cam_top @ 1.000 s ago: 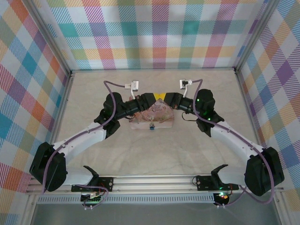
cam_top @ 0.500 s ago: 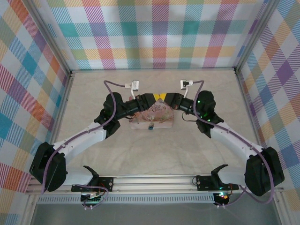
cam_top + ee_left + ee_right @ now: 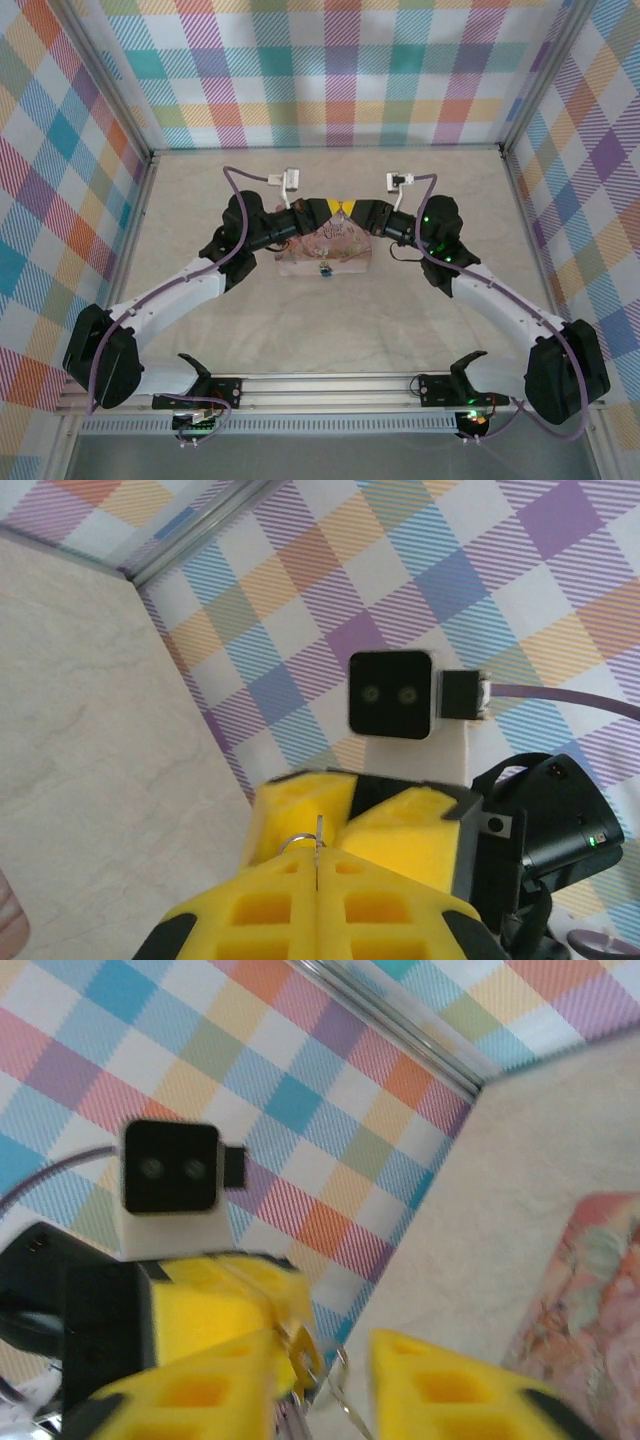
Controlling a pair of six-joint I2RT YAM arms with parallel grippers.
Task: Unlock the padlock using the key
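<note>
Above a pink floral pad (image 3: 300,255), my two grippers meet tip to tip. My left gripper (image 3: 318,865) is shut on the key (image 3: 318,832); its thin metal edge and ring stick up between the yellow pads. My right gripper (image 3: 322,1385) stands open, with the key (image 3: 303,1345) and its wire ring hanging in the gap beside its left finger (image 3: 200,1395). From above, the left gripper (image 3: 331,209) and right gripper (image 3: 355,210) touch over the pad's far edge. The small blue and silver padlock (image 3: 325,268) lies on the pad's near edge, below both grippers.
Plaid walls enclose the beige table (image 3: 330,330) on three sides. The floral pad (image 3: 590,1300) also lies low at the right of the right wrist view. Both arms arch in from the near corners, with purple cables looping over them.
My left gripper has closed on the key. My right gripper, shut a second ago, has opened its jaws. Both arms have barely shifted.
</note>
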